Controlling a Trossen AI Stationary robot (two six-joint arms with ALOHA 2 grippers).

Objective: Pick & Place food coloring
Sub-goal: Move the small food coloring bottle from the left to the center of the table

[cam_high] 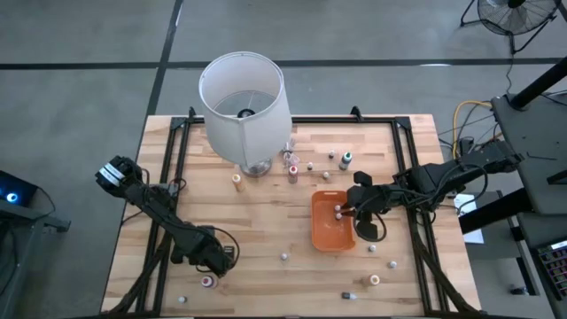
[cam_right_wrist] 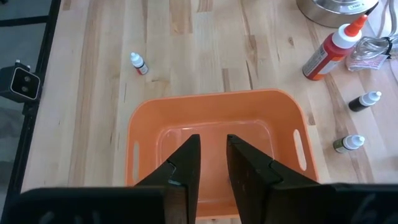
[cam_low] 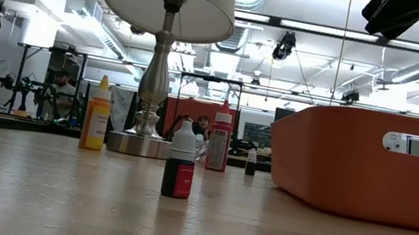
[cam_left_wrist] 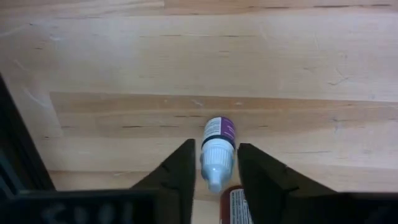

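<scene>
food coloring bottle (cam_left_wrist: 217, 151) | between left end effector (cam_left_wrist: 214, 169) fingers | lying flat

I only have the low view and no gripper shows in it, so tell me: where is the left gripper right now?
Observer: The left gripper is down at a purple-labelled bottle, on the table's left side, away from the lamp.
Operator: And the right one?
Observer: The right gripper hangs over the orange tray.
Operator: Anything in that tray?
Observer: From above, two small bottles show within its outline, beside the right gripper; I cannot tell whether they are resting or held.
</scene>
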